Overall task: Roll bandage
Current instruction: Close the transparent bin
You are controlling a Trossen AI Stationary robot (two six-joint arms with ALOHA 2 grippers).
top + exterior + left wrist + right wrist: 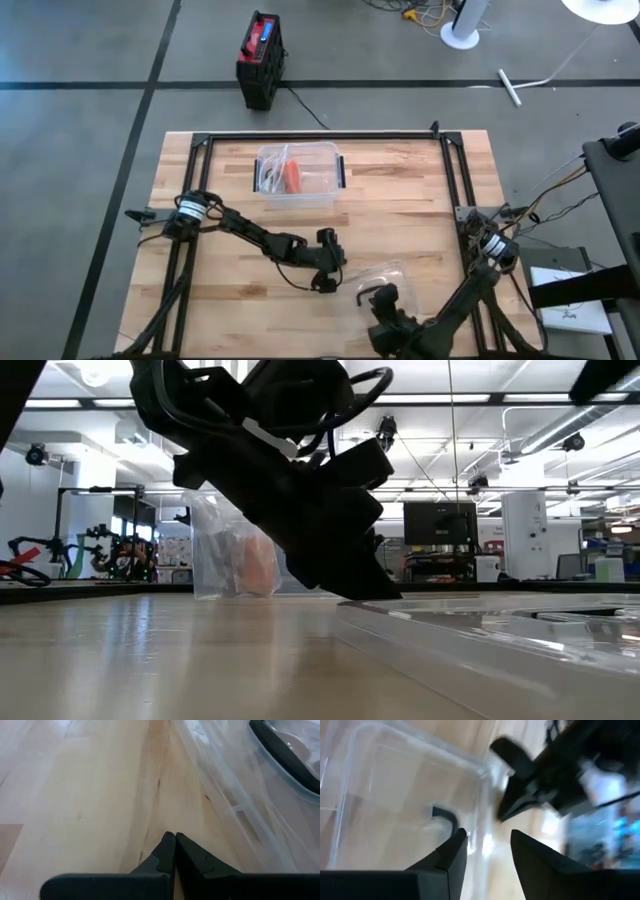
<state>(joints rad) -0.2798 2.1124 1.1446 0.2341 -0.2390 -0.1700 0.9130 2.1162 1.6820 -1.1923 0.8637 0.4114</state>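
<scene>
At the near edge of the table, the right gripper hangs over a clear plastic lid lying flat on the wood. Its jaws are parted, with the lid's rim between them, and grasp nothing I can make out; it looks lined up to pinch that rim, likely to lift or steady the lid.

Just left of the lid, the left gripper points down at the bare boards, its jaws clenched together and holding nothing. Its tip sits close beside the lid's edge, perhaps to brace or nudge it, though I cannot tell whether they touch.

Farther back, near the far middle of the table, stands an open clear container. Inside it lies an orange roll, probably the bandage, beside some pale, clear-plastic items. The roll is well apart from both grippers, so no rolling has begun.
</scene>
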